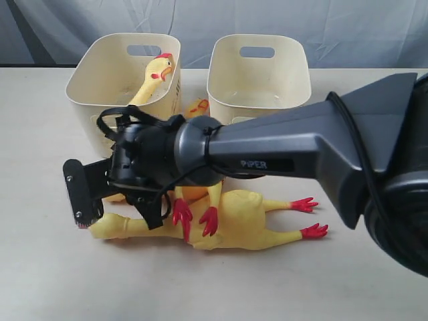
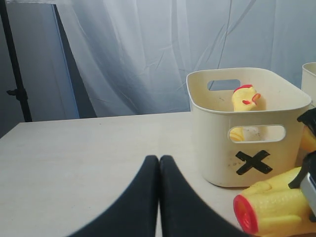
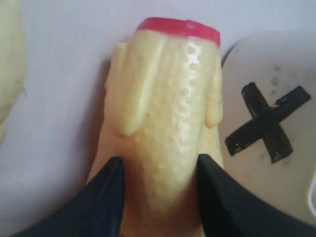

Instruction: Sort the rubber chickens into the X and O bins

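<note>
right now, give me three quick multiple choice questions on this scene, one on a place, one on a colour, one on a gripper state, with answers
1. Where is the upright chicken?
A) in the X bin
B) in the other bin
C) flat on the table

2. What colour is the ring on the neck of the lying chicken, which sits between the right gripper's fingers?
A) blue
B) red
C) green

3. How is the left gripper?
A) wide open
B) shut on a chicken
C) shut, holding nothing

Answers:
1 A: the left wrist view shows its head inside the bin marked with a black X.
2 B: the right wrist view shows a red band at the neck's end.
3 C: its fingers meet with nothing between them.
</note>
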Tool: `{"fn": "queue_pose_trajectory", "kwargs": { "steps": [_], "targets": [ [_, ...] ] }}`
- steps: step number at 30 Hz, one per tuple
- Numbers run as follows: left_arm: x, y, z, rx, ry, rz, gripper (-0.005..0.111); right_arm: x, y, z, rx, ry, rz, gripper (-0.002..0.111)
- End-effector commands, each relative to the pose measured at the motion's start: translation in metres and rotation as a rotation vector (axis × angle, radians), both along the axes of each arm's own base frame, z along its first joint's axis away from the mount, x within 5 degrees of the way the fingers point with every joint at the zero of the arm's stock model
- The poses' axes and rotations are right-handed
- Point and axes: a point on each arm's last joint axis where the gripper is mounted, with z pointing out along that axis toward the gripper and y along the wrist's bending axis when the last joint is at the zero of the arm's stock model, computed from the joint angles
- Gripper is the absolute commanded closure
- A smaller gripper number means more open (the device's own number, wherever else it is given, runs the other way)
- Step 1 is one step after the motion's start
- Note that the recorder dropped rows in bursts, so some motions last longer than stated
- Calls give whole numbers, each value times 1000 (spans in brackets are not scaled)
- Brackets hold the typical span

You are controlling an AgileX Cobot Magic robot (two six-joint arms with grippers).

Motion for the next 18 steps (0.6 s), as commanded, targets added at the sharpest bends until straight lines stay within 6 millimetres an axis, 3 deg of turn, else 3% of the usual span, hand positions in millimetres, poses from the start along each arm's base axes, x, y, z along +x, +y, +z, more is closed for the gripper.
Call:
{"fn": "queue_pose_trajectory", "kwargs": {
  "steps": [1,9,18],
  "targets": [
    [0,0,0,-7,-4,-1,107,-7,19,28,42,-86,-31,109],
    [0,0,0,-7,-4,-1,107,-11,49,130,383,-115,-82,109],
    [0,0,0,-7,-4,-1,107,-21,46,217,692,-4,-175,109]
  ]
}}
